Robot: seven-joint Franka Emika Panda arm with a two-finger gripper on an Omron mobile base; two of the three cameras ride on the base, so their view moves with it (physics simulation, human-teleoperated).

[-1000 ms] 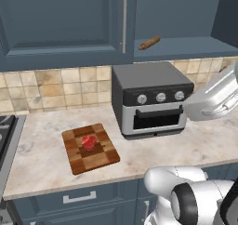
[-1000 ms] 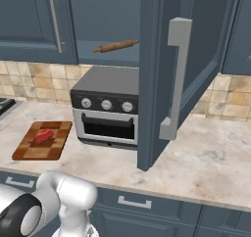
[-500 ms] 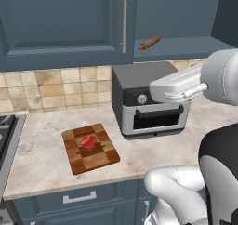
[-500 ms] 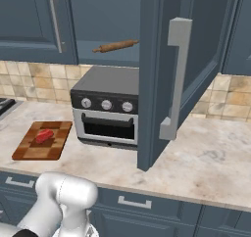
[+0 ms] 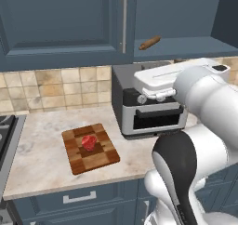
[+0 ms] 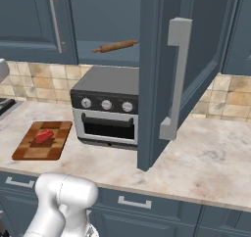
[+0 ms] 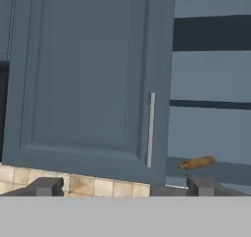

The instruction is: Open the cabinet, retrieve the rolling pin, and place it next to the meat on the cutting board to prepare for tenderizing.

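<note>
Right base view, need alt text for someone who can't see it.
An open dark blue cabinet door swings out over a marble counter, revealing a rolling pin on the shelf above a toaster oven. At left, red meat sits on a checkered cutting board.

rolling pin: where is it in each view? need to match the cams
Left base view: rolling pin upper right of centre, on the open cabinet's bottom shelf.
Right base view: upper centre, left of the swung-open door.
Hand view: lower right, on the shelf.
Shared landmark: silver handle of the closed door, left of the pin.
</note>
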